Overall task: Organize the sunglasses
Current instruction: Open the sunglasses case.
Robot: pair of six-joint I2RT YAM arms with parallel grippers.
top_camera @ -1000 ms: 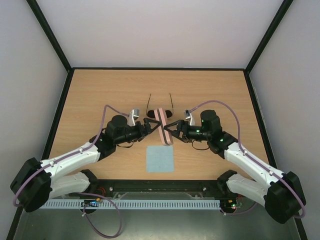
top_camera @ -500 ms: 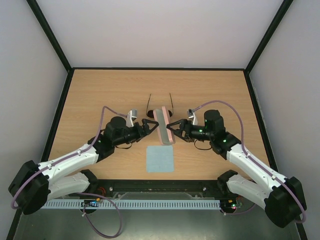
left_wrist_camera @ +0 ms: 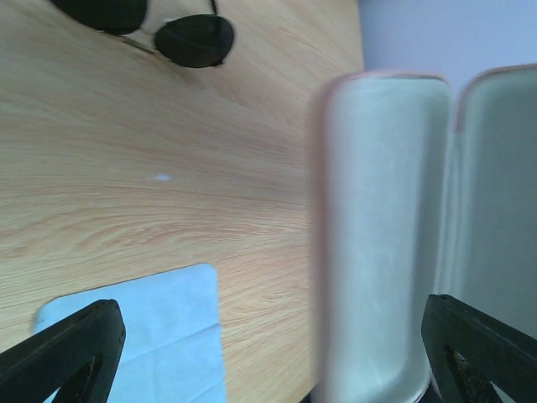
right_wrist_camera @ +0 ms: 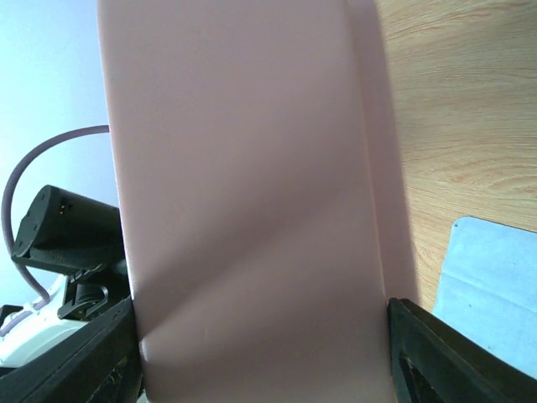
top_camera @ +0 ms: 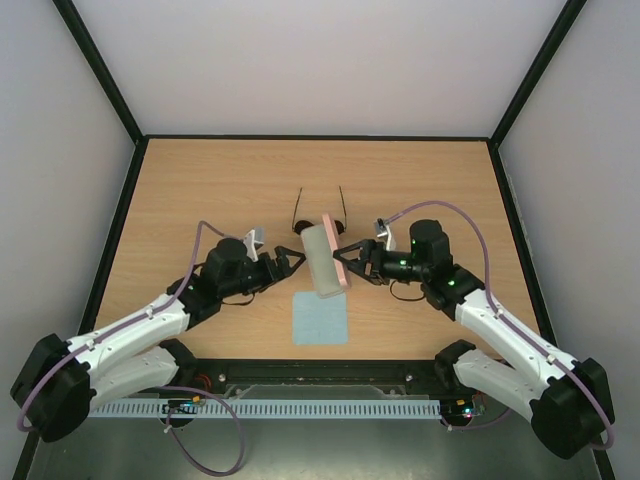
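Left arm [top_camera: 130,330] and right arm [top_camera: 510,335]: white shells, bulky black joints, a looping mauve cable [top_camera: 198,236] each, black left claw [top_camera: 288,264] and right claw [top_camera: 348,266].

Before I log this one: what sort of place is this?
Probably a robot test cell: plain white walls in a black frame enclose a wood-grain tabletop, with a left arm and right arm bolted at its near edge. The props are sunglasses, pink case, blue cloth.

Sunglasses [left_wrist_camera: 195,40] lie behind case [top_camera: 324,257], cloth [top_camera: 320,319] before it
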